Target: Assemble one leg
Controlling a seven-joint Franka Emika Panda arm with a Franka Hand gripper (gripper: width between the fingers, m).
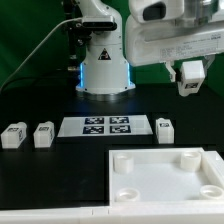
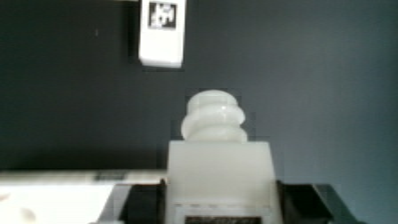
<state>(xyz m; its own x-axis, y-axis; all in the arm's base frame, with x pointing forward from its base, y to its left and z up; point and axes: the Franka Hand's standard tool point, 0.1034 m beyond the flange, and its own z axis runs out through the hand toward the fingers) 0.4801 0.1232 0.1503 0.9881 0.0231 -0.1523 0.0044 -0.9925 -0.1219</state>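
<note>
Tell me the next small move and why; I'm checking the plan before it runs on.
Probably carry the held leg over the nearest corner socket of the white tray-like piece, then begin lowering. The jaws grip the leg in the air with its threaded end free, and the sockets look empty.

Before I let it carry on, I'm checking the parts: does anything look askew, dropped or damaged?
Nothing stands out. The gripper holds one leg squarely, three other legs sit apart on the table, and the white tray-like piece looks intact.
</note>
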